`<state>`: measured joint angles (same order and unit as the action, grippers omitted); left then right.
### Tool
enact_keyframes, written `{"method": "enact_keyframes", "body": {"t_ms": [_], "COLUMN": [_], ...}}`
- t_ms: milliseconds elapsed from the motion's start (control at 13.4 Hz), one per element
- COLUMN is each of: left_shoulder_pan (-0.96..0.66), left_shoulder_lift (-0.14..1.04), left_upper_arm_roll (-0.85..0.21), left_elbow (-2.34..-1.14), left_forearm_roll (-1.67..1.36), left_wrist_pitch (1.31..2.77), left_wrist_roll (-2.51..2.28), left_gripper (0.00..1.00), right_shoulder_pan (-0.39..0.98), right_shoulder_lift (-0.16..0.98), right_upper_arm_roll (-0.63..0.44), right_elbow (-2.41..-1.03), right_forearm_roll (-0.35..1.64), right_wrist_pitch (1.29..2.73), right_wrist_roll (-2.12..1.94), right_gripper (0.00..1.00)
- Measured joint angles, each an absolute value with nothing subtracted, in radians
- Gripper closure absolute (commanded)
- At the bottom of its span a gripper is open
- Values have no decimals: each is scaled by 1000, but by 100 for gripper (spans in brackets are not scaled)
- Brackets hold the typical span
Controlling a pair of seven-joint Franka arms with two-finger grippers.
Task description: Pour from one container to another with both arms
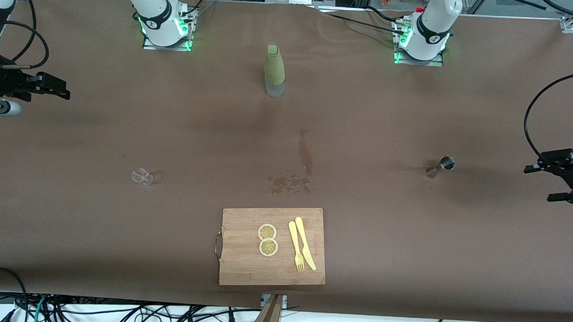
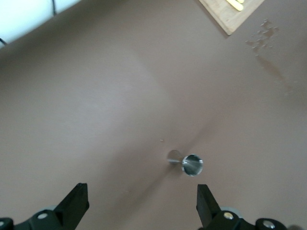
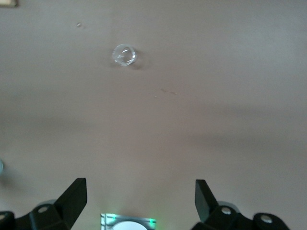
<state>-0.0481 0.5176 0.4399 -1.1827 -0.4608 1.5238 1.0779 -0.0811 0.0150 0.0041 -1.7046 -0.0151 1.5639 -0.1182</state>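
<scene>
Left pincer [image 1: 561, 176]: fingers apart, frame's right edge, high up, well right of metal cup [image 1: 441, 166] | Right pincer [image 1: 55, 87]: fingers apart, frame's upper left | Glass [image 1: 142, 177]: lower left of centre | Bottle [image 1: 274, 70]: upper centre, upright on table [image 1: 407, 241]

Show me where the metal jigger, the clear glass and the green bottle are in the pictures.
metal jigger [image 1: 446, 163], front view, on its open rim.
clear glass [image 1: 142, 176], front view, on the middle of its rim.
green bottle [image 1: 274, 70], front view, on its green body.
</scene>
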Motion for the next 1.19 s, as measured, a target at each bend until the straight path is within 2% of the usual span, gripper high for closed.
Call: {"method": "enact_keyframes", "body": {"t_ms": [224, 597, 821, 1194], "left_shoulder_pan": [-63, -65, -64, -63], "left_shoulder_lift": [430, 288, 244, 198], "left_upper_arm_roll": [371, 178, 130, 92], "left_elbow": [-1182, -1193, -1243, -1320], "left_forearm_roll": [-314, -119, -115, -115], "left_wrist_pitch": [1534, 1480, 1419, 1410], "left_wrist_roll": [813, 293, 119, -6], "left_gripper": [0, 0, 0, 0], "right_shoulder_pan": [-76, -67, -65, -65], "right_shoulder_lift": [-24, -61, -60, -59], "right_upper_arm_roll": [-13, -21, -24, -27], "right_elbow": [-1750, -1766, -1767, -1767], "right_forearm_roll": [-16, -16, -16, -16], "right_wrist_pitch": [1587, 1657, 1651, 1649], "right_wrist_roll": [-24, -6, -2, 0], "right_gripper": [0, 0, 0, 0]}}
